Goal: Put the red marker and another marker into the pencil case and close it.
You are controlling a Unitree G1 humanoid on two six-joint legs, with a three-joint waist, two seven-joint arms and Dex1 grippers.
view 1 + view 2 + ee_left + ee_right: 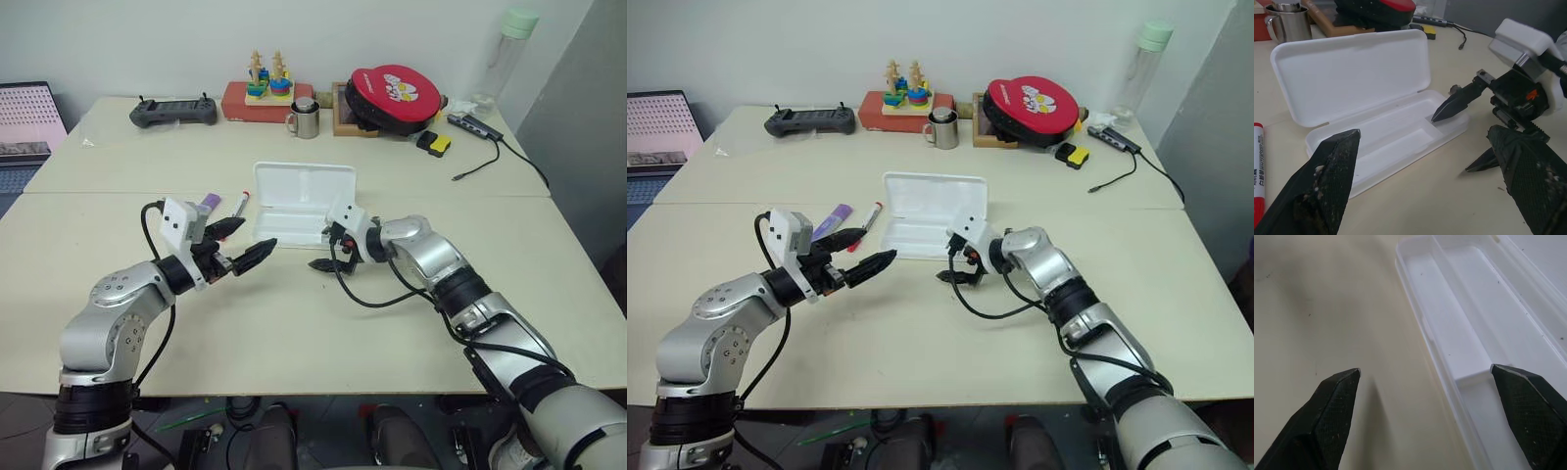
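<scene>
Nearest the head camera, the left gripper (241,245) sits left of centre in the frame, its two black fingers spread apart and holding nothing, pointing toward the middle of the pale beige table (294,333). Just right of centre, the right gripper (329,250) angles downward at the near right corner of the pencil case, jaws likewise wide apart and empty; in the right wrist view one fingertip hangs over the bare tabletop and the other over the case's tray.

At the middle of the frame lies the flat white plastic pencil case (299,201), rounded at the corners, its hinged lid laid back toward the far side and its inner tray, with a divider ridge, empty. Just left of the case, on the table, rests the slim white-barrelled red marker (869,213) with its red cap. Left of that, partly behind the left wrist's white housing, lies the chunky lavender-purple highlighter (832,220).

Along the top of the frame stand a steel mug (305,118), a red round zip pouch (394,96) and a black handheld controller (173,112).
</scene>
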